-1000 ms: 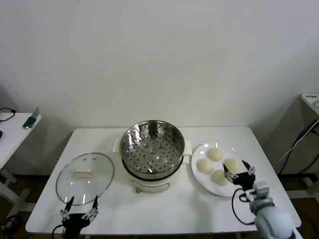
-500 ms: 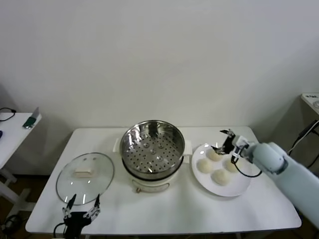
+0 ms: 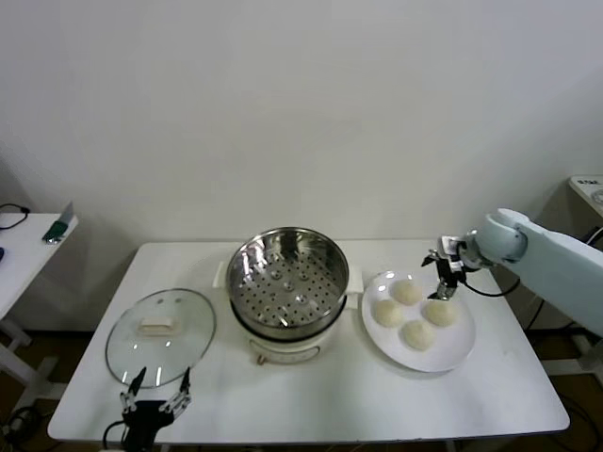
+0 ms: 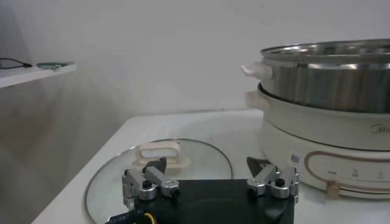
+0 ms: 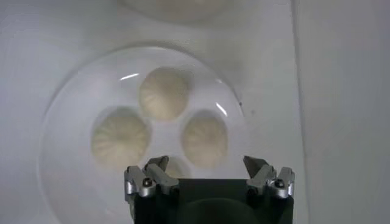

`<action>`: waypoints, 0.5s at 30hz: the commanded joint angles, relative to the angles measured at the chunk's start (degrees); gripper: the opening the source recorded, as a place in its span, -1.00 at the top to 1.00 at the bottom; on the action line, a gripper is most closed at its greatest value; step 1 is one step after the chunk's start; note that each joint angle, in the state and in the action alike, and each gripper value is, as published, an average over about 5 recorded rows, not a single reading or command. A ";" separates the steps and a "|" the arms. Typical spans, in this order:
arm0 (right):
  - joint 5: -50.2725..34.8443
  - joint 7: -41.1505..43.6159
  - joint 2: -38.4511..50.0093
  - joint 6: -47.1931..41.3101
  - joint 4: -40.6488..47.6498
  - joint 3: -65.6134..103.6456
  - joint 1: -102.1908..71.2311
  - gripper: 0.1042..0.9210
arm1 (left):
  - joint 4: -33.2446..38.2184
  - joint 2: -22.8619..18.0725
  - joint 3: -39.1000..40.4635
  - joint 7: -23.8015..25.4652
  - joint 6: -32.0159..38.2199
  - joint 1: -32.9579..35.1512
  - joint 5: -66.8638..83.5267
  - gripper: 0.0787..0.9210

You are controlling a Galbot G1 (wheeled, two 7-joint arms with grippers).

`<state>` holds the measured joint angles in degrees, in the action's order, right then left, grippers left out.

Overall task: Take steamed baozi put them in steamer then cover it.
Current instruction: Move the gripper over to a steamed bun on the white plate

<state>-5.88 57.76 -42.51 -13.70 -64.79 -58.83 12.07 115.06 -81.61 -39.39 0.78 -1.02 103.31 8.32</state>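
Note:
Four off-white baozi (image 3: 415, 309) lie on a white plate (image 3: 452, 353) right of the steamer (image 3: 287, 282), a shiny perforated pot on a white base. Three baozi show in the right wrist view (image 5: 163, 92), a fourth partly hidden behind the gripper body. My right gripper (image 3: 443, 273) is open and empty, hovering above the plate's far right side; it also shows in the right wrist view (image 5: 206, 167). The glass cover (image 3: 160, 336) with a cream handle lies flat left of the steamer. My left gripper (image 3: 155, 395) is open and empty, just in front of the cover's near edge (image 4: 207, 167).
A side table (image 3: 24, 245) with a green object stands at the far left. A cable hangs off the table's right side (image 3: 565, 259). Bare tabletop (image 3: 320, 400) lies in front of the steamer.
My right arm has swung from the front right table edge to above the plate's far right side. The left gripper has stayed in place.

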 commanded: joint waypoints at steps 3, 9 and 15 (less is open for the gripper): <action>1.89 5.21 -12.33 2.57 15.34 -4.19 0.42 -0.76 | -0.61 0.16 -0.10 0.00 0.14 0.00 0.09 -0.77; 5.48 4.68 -15.06 4.46 20.28 -1.01 -2.86 -0.76 | -0.80 0.05 -0.11 -0.05 0.36 0.23 0.11 -0.77; 7.87 3.48 -16.21 5.49 22.91 1.39 -4.94 -0.76 | -1.11 -0.08 0.04 -0.11 0.61 0.24 0.03 -0.77</action>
<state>-1.01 60.59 -54.72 -9.75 -48.51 -58.72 9.04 113.99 -81.59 -39.37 0.69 -0.46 103.53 8.39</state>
